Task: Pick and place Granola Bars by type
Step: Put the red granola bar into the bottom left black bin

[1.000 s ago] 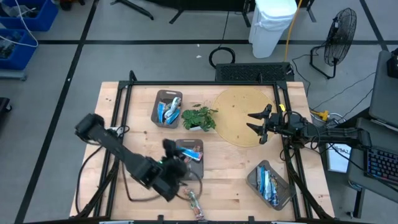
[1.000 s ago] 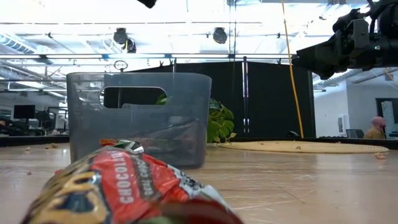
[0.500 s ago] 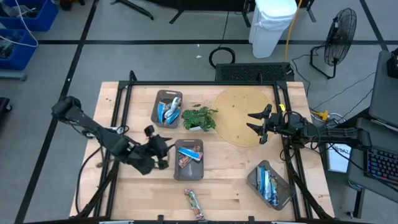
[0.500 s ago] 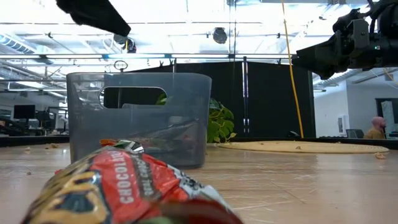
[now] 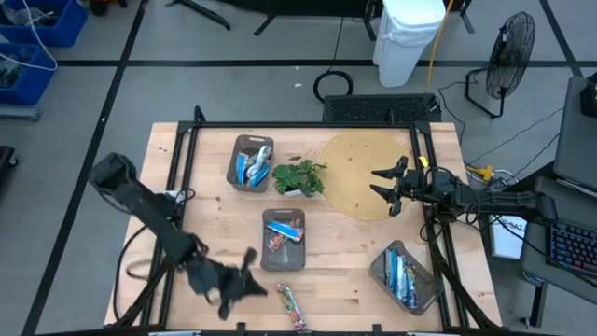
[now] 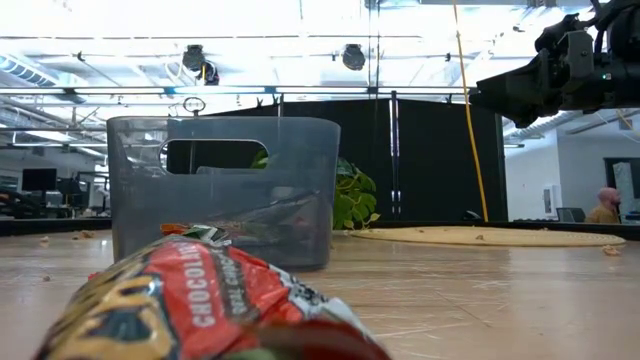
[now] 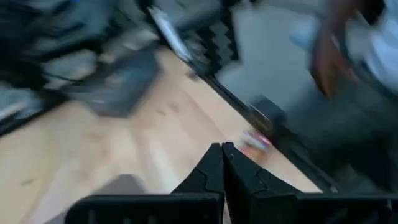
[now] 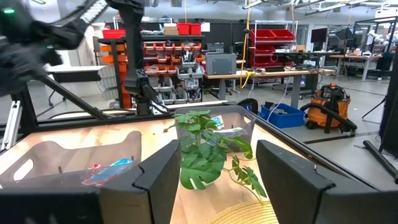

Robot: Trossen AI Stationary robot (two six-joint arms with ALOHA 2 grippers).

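One red-multicolour granola bar (image 5: 291, 306) lies loose on the table near its front edge; it fills the low view's foreground (image 6: 200, 300). My left gripper (image 5: 254, 280) hangs shut just left of that bar, holding nothing. In the left wrist view the shut gripper (image 7: 222, 148) points toward the bar (image 7: 256, 140). Blue bars lie in the far-left tray (image 5: 250, 161) and in the near-right tray (image 5: 403, 275). The middle tray (image 5: 284, 238) holds red and blue bars. My right gripper (image 5: 384, 184) waits open over the round wooden disc (image 5: 366, 173).
A small leafy plant (image 5: 298, 175) stands between the far-left tray and the disc. Black frame rails (image 5: 177, 205) run along the table's left and right sides. Bare wood lies between the middle tray and the near-right tray.
My left gripper has left the middle tray, swung toward the table's left and then come down toward the near edge, ending beside the loose bar. It has tipped from pointing down to nearly level, and its fingers have shut. No bar has moved.
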